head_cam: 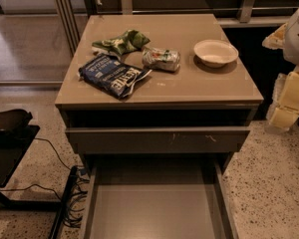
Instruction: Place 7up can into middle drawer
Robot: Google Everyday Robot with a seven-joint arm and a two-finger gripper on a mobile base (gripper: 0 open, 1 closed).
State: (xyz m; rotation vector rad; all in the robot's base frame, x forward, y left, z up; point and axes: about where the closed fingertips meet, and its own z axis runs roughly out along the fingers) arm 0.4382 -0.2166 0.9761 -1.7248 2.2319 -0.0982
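At the far left a black stand sits on the speckled floor, and dark cables trail from it toward the base of the cabinet. The grey-tan cabinet top carries four things. Furthest left on it lies a dark blue chip bag with white lettering, near the front left corner. Just behind it is a crumpled green snack bag.

The 7up can lies on its side to the right of both bags. It is silvery and dented, with green and red marks, and it rests near the middle of the top, close to the blue bag's right end. A white bowl stands upright to the can's right, apart from it.

Below the top, the upper drawer is pulled out a little, its grey front marked with pale scratches. Beneath it the middle drawer is drawn out much further toward the camera, showing a flat floor and thin side walls.

At the right edge of the view, the gripper appears as pale yellowish parts beside the cabinet, higher than the tabletop and well apart from the can. It is wide open. It holds nothing visible.
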